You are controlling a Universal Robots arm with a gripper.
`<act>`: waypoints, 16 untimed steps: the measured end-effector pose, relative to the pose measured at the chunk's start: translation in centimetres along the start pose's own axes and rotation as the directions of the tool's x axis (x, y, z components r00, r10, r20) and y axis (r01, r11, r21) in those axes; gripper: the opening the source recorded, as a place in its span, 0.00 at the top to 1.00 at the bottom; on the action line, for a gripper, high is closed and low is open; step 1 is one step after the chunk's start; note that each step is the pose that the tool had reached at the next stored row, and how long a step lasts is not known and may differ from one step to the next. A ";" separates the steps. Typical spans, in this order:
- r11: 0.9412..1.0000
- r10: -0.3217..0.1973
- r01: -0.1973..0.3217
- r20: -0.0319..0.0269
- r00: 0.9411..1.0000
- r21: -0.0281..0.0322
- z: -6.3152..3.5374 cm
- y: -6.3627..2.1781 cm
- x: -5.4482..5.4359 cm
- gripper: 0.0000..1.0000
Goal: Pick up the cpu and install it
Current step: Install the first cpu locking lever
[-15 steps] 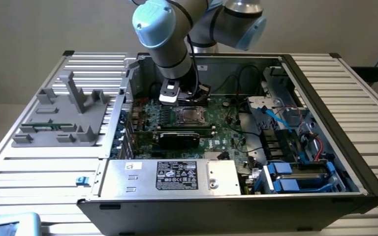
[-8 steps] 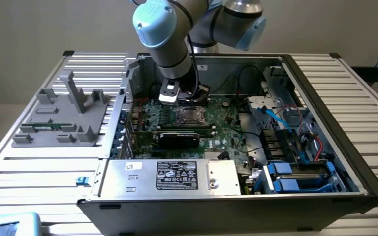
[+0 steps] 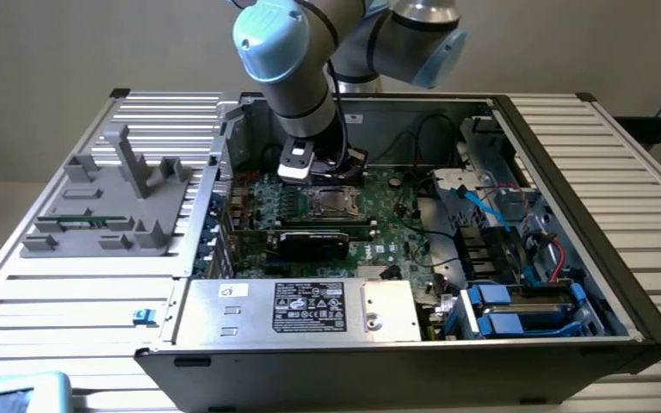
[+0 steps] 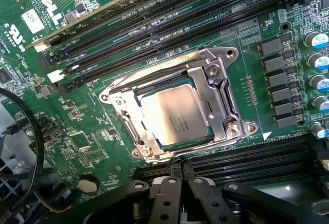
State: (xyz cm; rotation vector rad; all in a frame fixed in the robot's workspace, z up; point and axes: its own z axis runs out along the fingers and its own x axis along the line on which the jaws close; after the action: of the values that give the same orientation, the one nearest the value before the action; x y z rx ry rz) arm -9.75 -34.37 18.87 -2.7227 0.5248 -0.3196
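Wrist view showed the fingers point(image 4: 165, 198) closed together, gripping nothing; the cpu point(image 4: 175, 115) lay flat in the socket point(image 4: 218, 88), near them, at about six o'clock in the exterior view.

Outside cam sits high and well back, looking down into the whole open black metal computer case point(image 3: 365, 374) on the ribbed grey table point(image 3: 66, 301). Wrist cam hangs close over the green motherboard point(image 4: 77, 147), facing down. Both catch the shiny silver square cpu point(image 3: 330, 202).
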 end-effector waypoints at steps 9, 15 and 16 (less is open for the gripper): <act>1.000 0.004 -0.004 -0.001 1.000 -0.001 -0.02 -0.05 0.1 0.89; 1.000 0.006 -0.006 -0.002 1.000 -0.001 0.01 -0.09 0.2 0.89; 1.000 0.007 -0.007 -0.002 1.000 -0.001 0.02 -0.09 0.2 0.89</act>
State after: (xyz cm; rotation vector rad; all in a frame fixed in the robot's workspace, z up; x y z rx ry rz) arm -9.51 -34.38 18.92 -2.7215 0.5348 -0.3208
